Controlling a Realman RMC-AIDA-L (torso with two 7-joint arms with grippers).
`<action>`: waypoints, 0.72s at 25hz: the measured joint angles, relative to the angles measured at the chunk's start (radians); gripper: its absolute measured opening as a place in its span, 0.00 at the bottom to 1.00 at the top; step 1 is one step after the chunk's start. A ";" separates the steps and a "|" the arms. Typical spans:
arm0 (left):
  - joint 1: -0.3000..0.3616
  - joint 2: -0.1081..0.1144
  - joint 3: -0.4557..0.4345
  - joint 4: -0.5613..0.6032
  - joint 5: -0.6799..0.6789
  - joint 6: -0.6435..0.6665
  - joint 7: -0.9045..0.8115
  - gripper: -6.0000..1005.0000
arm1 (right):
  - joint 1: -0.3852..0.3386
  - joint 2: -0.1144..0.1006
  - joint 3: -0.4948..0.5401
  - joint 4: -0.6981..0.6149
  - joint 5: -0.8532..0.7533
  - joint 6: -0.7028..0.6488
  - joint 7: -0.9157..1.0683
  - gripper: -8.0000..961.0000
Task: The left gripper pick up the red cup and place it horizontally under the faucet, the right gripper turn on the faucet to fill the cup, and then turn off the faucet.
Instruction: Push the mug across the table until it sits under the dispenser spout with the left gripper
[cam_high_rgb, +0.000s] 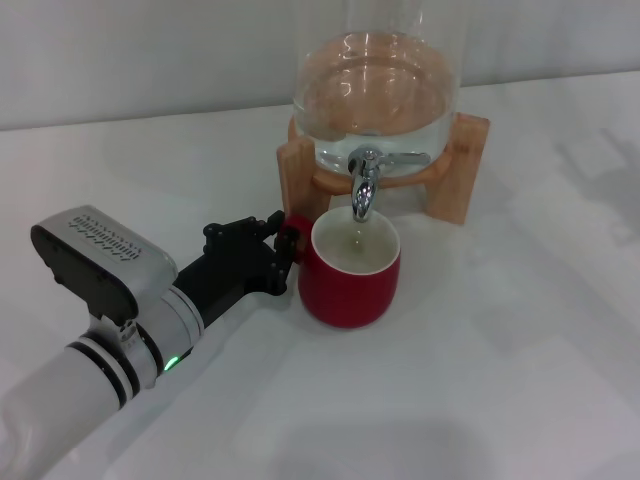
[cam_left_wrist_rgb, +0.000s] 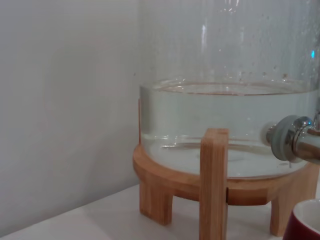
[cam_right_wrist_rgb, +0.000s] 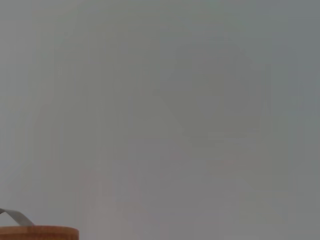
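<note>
**benchbot_fan:** Closest to the head camera is the left arm: white banded sleeve, grey box module, green light, ending in the left gripper (cam_high_rgb: 283, 243), a black two-finger claw. Its fingers sit on either side of the small loop handle of the red cup (cam_high_rgb: 350, 270), a squat dark-red ceramic mug with a white inside. Looks clamped on the handle to me.

**valve_nerd:** Agreed, pinched on the handle. And the cup stands upright on the white table (cam_high_rgb: 520, 330), right below the spout of the faucet (cam_high_rgb: 367, 182), the shiny chrome spigot sticking out of the clear glass jar (cam_left_wrist_rgb: 225, 125) on its wooden stand (cam_left_wrist_rgb: 212, 185). So I'd call pick-and-place basically done.

**benchbot_fan:** Is anything pouring, though?

**valve_nerd:** Can't see a stream. The inside of the cup looks pale and mostly empty; can't rule out a little water at the bottom. The jar holds plenty.

**benchbot_fan:** And the right gripper?

**valve_nerd:** Not visible anywhere. Its wrist camera just shows blank wall and a sliver of wood at the edge, so I'd guess it's parked off to the side.

**benchbot_fan:** So what's left: turn the lever on, fill the cup, turn it off.
</note>
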 joint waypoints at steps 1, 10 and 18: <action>-0.001 0.000 0.000 0.000 0.000 0.000 0.000 0.17 | 0.000 0.000 0.000 0.000 0.000 0.000 0.000 0.78; -0.005 0.000 0.000 -0.001 0.013 0.000 0.000 0.17 | 0.003 -0.002 0.000 0.000 0.000 0.001 0.000 0.78; -0.005 -0.002 0.000 -0.002 0.024 0.000 -0.003 0.17 | 0.002 -0.003 0.000 -0.001 0.000 0.000 0.000 0.77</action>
